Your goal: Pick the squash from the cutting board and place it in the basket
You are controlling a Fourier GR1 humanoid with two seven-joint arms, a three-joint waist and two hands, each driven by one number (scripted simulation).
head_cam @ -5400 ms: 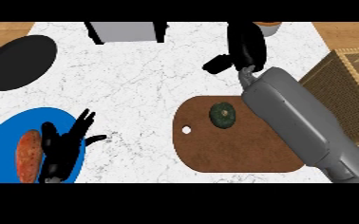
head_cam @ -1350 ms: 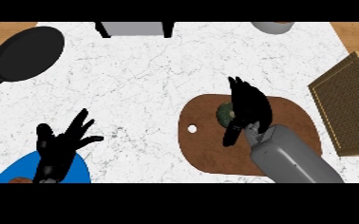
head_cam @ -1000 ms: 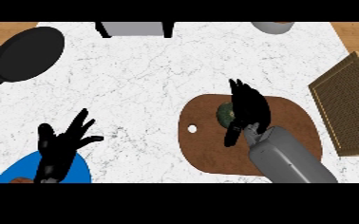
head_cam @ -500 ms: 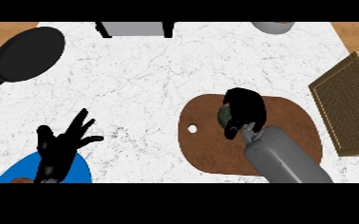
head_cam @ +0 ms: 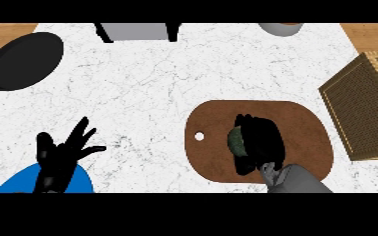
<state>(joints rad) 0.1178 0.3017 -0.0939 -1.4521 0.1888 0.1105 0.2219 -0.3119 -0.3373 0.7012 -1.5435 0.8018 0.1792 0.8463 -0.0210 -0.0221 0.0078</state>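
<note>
The squash (head_cam: pixel 237 141) is seen held over the brown cutting board (head_cam: pixel 214 125), near its middle, and is largely covered by the right hand (head_cam: pixel 260 142), whose fingers are curled over and around it. Only the squash's green left side is left showing beside the dark fingers. The basket (head_cam: pixel 356 109) is found at the right edge of the white counter (head_cam: pixel 162 85), just beside the board and apart from the squash. The left hand (head_cam: pixel 60 155) is shown resting at the lower left with its fingers spread apart, above a blue plate (head_cam: pixel 21 182). A black round pan (head_cam: pixel 26 60) is placed at the far left
</note>
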